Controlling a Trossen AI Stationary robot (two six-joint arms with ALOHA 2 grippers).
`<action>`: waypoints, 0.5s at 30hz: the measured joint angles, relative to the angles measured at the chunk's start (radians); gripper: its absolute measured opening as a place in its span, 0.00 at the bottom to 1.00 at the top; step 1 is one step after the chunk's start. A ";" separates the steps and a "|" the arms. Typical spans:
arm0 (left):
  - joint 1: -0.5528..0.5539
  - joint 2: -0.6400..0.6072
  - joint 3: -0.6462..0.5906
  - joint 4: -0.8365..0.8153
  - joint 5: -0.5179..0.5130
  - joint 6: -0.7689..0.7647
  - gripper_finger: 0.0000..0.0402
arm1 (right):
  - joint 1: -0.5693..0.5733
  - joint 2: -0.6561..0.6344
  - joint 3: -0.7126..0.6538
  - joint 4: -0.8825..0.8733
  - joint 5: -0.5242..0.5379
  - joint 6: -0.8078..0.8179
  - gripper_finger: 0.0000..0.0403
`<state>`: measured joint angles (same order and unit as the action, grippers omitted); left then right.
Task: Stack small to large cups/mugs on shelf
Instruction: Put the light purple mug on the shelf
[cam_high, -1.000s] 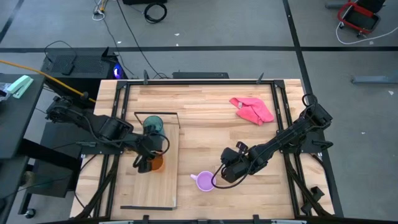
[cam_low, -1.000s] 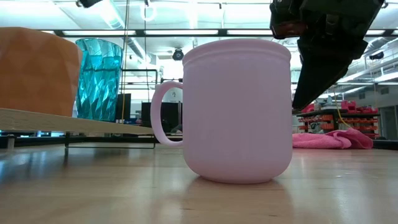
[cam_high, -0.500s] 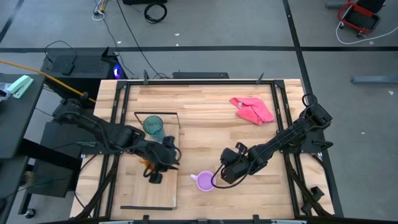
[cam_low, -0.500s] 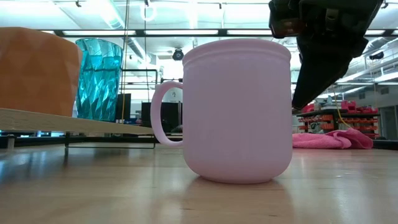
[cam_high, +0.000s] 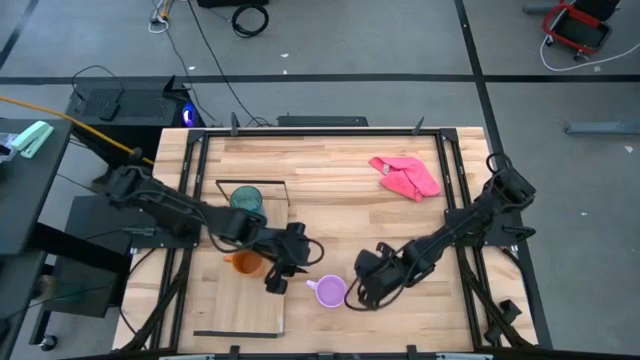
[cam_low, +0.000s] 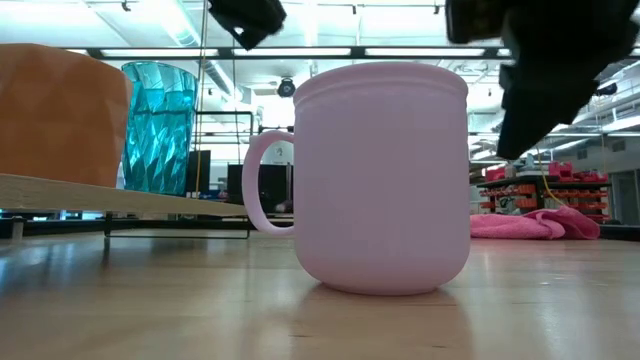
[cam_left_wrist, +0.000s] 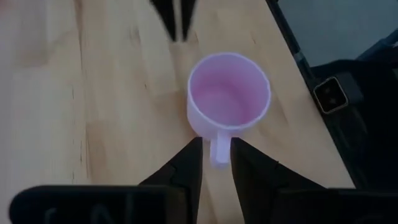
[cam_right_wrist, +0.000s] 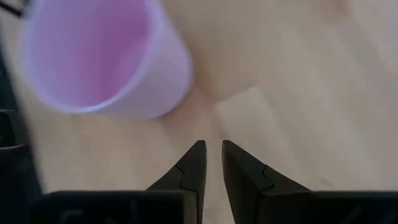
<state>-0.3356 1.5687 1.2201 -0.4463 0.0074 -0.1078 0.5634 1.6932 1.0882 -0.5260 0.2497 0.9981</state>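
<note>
plank table (cam_high: 340, 190) carries everything. the shelf (cam_high: 250, 300) sits on its left part, on the far side of the left gripper from the lilac mug, thin black wire frame at its ends.

left arm reaches from the table's left edge across the shelf. left gripper (cam_high: 277, 276) sits just past the shelf's right edge, near the lilac mug (cam_high: 331, 291) and not touching it. in the left wrist view the mug's handle (cam_left_wrist: 218, 149) points back toward the gripper and lines up with the narrow gap between the 2 fingers (cam_left_wrist: 186, 171); fingers are nearly together, nothing between them.

right arm comes in from the table's right edge. right gripper (cam_high: 358, 290) is just beside the mug on the opposite side from the left gripper. right wrist view shows its fingers (cam_right_wrist: 194, 168) close together with only a slim gap, empty, mug (cam_right_wrist: 106, 59) ahead and off to one side, apart from the tips.

pink cloth (cam_high: 405, 176) lies well away from both grippers, toward the back right.

teal tumbler (cam_high: 246, 202) stands upright on the shelf, behind the left arm's forearm. orange mug (cam_high: 245, 263) is on the shelf too, just behind the left gripper, partly hidden by the arm. low view: lilac mug (cam_low: 380, 180) upright on the table, tumbler (cam_low: 158, 125) and orange mug (cam_low: 62, 115) side by side on the shelf board (cam_low: 120, 196).
</note>
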 joint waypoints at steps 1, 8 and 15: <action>0.005 0.005 0.000 0.005 0.003 0.000 0.23 | 0.013 0.000 0.000 0.020 -0.001 0.002 0.15; 0.015 0.021 -0.001 0.025 0.020 0.000 0.22 | 0.089 0.003 0.000 0.154 0.038 0.010 0.15; 0.011 0.034 0.000 0.025 0.026 -0.002 0.21 | 0.127 0.092 0.000 0.219 0.089 0.015 0.15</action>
<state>-0.3248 1.6026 1.2201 -0.4212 0.0336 -0.1101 0.6903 1.7851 1.0883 -0.3074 0.3388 1.0136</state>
